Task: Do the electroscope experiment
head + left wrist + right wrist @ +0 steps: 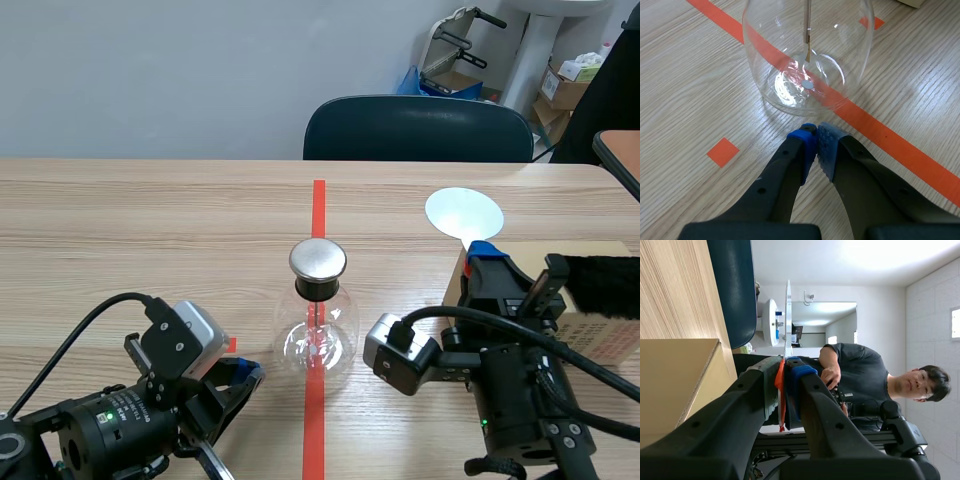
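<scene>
2 shut pincers: left gripper point(816, 136) empty, near-left of clear round glass flask point(318, 340), its metal cap point(318, 259) only visible scene-side; right gripper point(787, 371) pinching silvery round paddle point(463, 213).

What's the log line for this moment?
left gripper: fingers shut, empty, at electroscope base | right gripper: fingers shut on disc paddle, right of cap, not touching

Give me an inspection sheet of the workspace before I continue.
Surface: wooden table with orange-red tape marks.
Job's things: glass electroscope upright on the centre tape line, metal cap on; disc raised to its right.
Clutter: cardboard box with black fur on top.
Grippers: left gripper shut on nothing, just short of the electroscope; right gripper shut on the disc's orange handle.
Cables: black cables over both arms, none touching the electroscope.
Surroundings: chair across the table; a person beyond.
</scene>
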